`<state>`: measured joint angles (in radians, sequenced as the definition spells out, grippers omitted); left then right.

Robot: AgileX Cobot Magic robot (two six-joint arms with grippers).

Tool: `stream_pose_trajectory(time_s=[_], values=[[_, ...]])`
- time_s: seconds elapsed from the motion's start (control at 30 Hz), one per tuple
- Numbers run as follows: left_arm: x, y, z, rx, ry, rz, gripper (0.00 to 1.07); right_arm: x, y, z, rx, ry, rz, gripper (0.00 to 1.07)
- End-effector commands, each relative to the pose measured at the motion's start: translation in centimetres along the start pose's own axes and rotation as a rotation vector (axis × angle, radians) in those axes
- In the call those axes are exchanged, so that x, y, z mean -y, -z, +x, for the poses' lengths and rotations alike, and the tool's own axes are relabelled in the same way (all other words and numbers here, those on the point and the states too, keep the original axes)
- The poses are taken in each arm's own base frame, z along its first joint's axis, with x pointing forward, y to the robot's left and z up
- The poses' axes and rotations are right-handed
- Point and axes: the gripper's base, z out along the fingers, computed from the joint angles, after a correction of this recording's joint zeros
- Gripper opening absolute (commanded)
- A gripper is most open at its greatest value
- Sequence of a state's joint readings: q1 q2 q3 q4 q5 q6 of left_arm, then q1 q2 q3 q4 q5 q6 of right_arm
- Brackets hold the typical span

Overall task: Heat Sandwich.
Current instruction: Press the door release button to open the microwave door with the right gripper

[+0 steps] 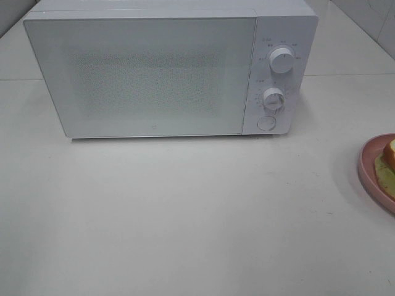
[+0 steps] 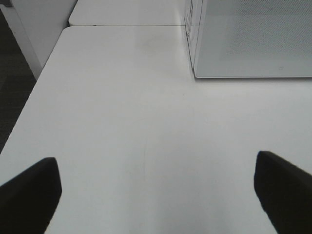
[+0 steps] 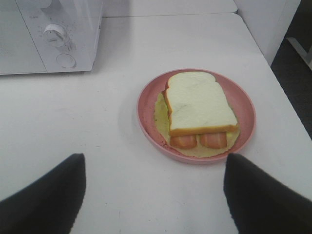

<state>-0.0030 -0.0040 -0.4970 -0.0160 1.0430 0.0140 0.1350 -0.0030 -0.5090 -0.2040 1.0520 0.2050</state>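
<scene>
The sandwich [image 3: 197, 105], white bread with a tan crust, two sausages and a pale yellow-green layer, lies on a round pink plate [image 3: 243, 105]. In the high view only a sliver of the sandwich [image 1: 388, 159] and the plate [image 1: 369, 169] shows at the right edge. The white microwave [image 1: 166, 68] stands at the back with its door shut. My right gripper [image 3: 153, 195] hangs open above the table, short of the plate, with nothing between its fingers. My left gripper [image 2: 156, 195] is open over bare table, left of the microwave [image 2: 248, 39]. Neither arm appears in the high view.
The microwave has two dials [image 1: 281, 61] and a round button [image 1: 266, 123] on its right panel. The white table [image 1: 185, 216] runs in front of it. The table edge and a dark floor [image 2: 12, 83] lie to the far left, another edge [image 3: 287, 83] beyond the plate.
</scene>
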Motion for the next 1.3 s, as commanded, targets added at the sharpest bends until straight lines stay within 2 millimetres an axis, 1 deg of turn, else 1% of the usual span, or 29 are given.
stream_pose_trajectory(time_s=[0.03,0.5,0.63,0.67,0.73,0.77,0.93,1.1,1.23,1.27,1.3], values=[[0.0,0.4,0.2,0.035,0.000,-0.004,1.01,0.1,0.3,0.2,0.028,-0.002,0.004,0.76],[0.0,0.4,0.2,0.035,0.000,-0.004,1.01,0.1,0.4,0.1,0.038,-0.003,0.002,0.76],[0.0,0.4,0.2,0.035,0.000,-0.004,1.01,0.0,0.7,-0.6,0.057,-0.004,-0.003,0.76],[0.0,0.4,0.2,0.035,0.000,-0.004,1.01,0.0,0.7,-1.3,0.058,-0.001,-0.004,0.76],[0.0,0.4,0.2,0.035,0.000,-0.004,1.01,-0.2,0.6,-1.9,0.059,0.002,-0.006,0.76],[0.0,0.4,0.2,0.035,0.000,-0.004,1.01,-0.3,0.2,-2.4,0.052,0.008,-0.006,0.76],[0.0,0.4,0.2,0.035,0.000,-0.004,1.01,-0.6,-0.7,-3.4,0.038,0.019,-0.010,0.76],[0.0,0.4,0.2,0.035,0.000,-0.004,1.01,-1.2,-2.3,-4.7,0.021,0.036,-0.018,0.76],[0.0,0.4,0.2,0.035,0.000,-0.004,1.01,-1.5,-3.1,-5.4,0.023,0.044,-0.023,0.76],[0.0,0.4,0.2,0.035,0.000,-0.004,1.01,-1.6,-3.7,-5.8,0.017,0.050,-0.026,0.76],[0.0,0.4,0.2,0.035,0.000,-0.004,1.01,-1.6,-3.7,-5.8,0.017,0.050,-0.026,0.76]])
